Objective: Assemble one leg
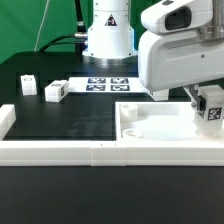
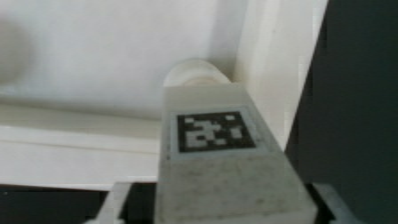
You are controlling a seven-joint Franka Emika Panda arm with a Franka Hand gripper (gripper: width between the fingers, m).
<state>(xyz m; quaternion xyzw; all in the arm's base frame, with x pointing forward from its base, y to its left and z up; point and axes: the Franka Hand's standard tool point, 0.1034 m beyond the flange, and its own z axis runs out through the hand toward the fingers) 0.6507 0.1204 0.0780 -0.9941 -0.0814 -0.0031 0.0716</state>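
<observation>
My gripper [image 1: 205, 97] is at the exterior view's right and is shut on a leg [image 1: 211, 110], a small white block with a black-and-white tag. It holds the leg upright over the near right corner of the large flat white slab [image 1: 150, 122]. In the wrist view the leg [image 2: 217, 140] fills the middle between my fingers [image 2: 128, 203], and my gripper [image 2: 222, 208] is closed on its sides. The leg's far end sits at the slab's recessed corner [image 2: 267, 60]. Whether it touches the slab cannot be told. Two more legs [image 1: 28, 85] [image 1: 54, 92] lie loose at the exterior view's left.
The marker board [image 1: 108, 84] lies at the back in front of the arm's base [image 1: 107, 40]. A low white wall [image 1: 90, 152] runs along the front edge and up the left side [image 1: 6, 120]. Black mat [image 1: 70, 118] lies between the loose legs and the slab.
</observation>
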